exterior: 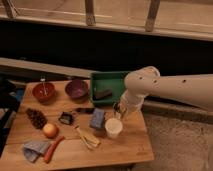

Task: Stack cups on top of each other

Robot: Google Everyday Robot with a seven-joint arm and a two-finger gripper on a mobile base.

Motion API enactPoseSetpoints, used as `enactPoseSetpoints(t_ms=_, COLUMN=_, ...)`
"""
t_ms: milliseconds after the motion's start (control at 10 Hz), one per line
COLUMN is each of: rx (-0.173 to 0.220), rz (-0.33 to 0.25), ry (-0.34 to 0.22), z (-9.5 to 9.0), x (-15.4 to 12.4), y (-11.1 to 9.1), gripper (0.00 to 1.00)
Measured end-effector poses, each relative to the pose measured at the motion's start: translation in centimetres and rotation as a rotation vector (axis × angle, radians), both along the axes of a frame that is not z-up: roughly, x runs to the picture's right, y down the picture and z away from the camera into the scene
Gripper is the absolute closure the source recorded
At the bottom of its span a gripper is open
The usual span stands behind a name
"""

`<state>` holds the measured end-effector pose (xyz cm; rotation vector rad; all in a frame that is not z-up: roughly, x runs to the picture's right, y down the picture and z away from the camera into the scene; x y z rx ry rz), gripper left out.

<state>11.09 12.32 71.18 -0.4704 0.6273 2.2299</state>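
Note:
The white tapered cup point(113, 127) stands upright on the wooden table point(125, 147) near its front right. The small dark metal cup point(66, 118) sits near the table's middle, left of a blue object point(97, 118). The two cups stand apart. My gripper point(120, 110) hangs at the end of the white arm, just above and slightly behind the white cup, at the front right corner of the green tray point(111, 80). I see a small dark object held in it.
A purple bowl point(76, 89) and a red-brown bowl point(44, 91) stand at the back left. The green tray holds a dark object point(103, 93). A pine cone point(36, 118), an apple point(50, 130), a carrot point(52, 148), a cloth point(34, 149) and a pale bundle point(88, 138) lie in front.

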Motion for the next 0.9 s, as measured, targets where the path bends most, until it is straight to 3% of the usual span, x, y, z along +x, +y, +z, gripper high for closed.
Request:
enactPoseSetpoints(t_ms=400, rx=-0.013, rz=0.000, ry=-0.007, z=-2.2, x=-1.4, y=1.9, gripper=0.83)
enactPoseSetpoints(t_ms=700, rx=-0.034, rz=0.000, ry=-0.026, z=-1.8, x=-2.0, y=2.6, gripper=0.60)
enactPoseSetpoints(t_ms=900, rx=-0.057, rz=0.000, ry=-0.042, z=-1.1, x=-2.6, y=3.3, gripper=0.54)
